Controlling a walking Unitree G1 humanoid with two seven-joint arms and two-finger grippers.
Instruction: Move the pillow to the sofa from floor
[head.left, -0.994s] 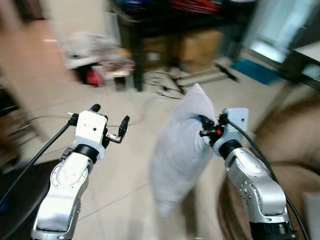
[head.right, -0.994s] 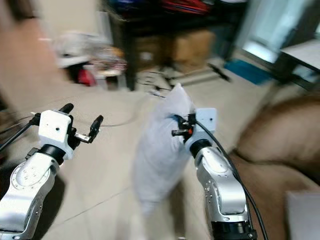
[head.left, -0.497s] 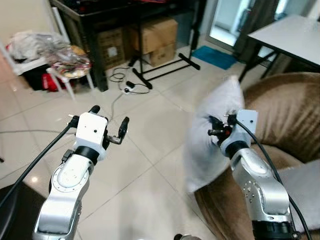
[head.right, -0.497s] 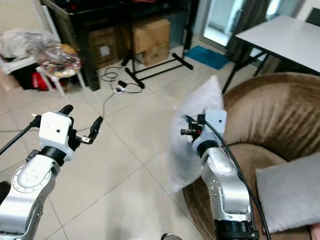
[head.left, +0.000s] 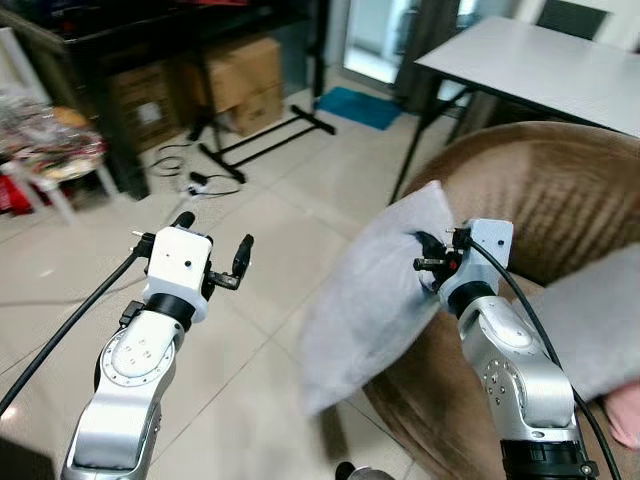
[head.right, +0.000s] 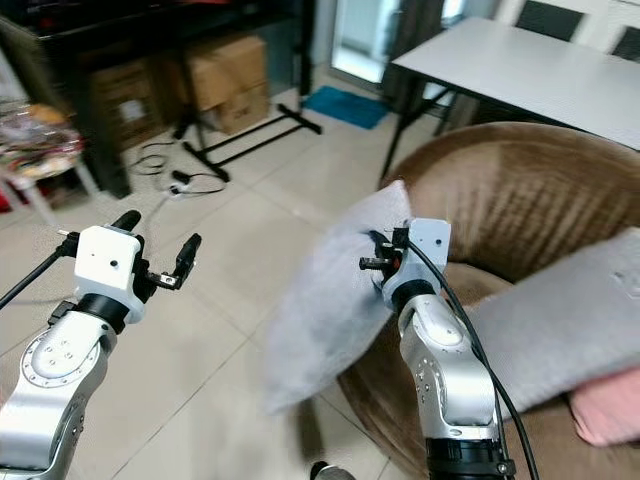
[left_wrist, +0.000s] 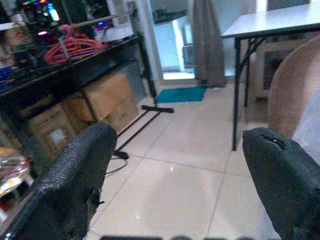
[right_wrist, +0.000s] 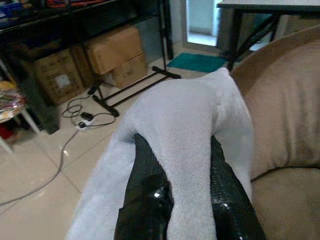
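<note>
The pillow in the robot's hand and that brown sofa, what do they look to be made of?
The pillow looks like soft fleece or plush fabric, pale grey and matte: its surface is fuzzy and it bulges between the fingers of the right hand. The sofa seems covered in brown velvet or suede-like cloth, with a soft sheen shifting light and dark across its back.

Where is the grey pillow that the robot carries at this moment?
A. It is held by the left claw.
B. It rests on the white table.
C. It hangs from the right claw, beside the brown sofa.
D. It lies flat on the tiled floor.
C: the right claw pinches the pillow, which hangs off the floor at the edge of the brown sofa; the left claw is open and holds nothing.
</note>
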